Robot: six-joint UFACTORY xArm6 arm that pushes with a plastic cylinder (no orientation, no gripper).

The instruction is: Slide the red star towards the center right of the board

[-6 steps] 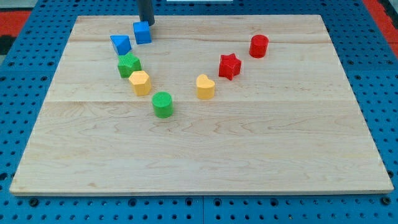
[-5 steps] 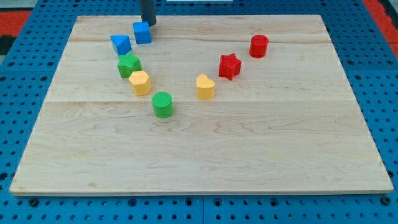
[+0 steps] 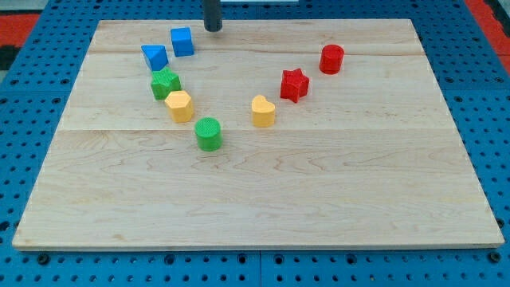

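The red star (image 3: 294, 84) lies right of the board's middle, in the upper half. A red cylinder (image 3: 331, 58) stands up and to its right, and a yellow heart (image 3: 263, 111) lies down and to its left. My tip (image 3: 213, 29) rests near the board's top edge, well up and to the left of the red star and just right of the blue cube (image 3: 182, 41). It touches no block.
At the upper left are a blue triangular block (image 3: 154, 57), a green star (image 3: 165, 83), a yellow hexagon (image 3: 180, 105) and a green cylinder (image 3: 209, 133), running down in a diagonal line. The wooden board (image 3: 255, 207) lies on a blue pegboard.
My tip has moved to the right along the top edge, away from the blue cube. No block has moved.
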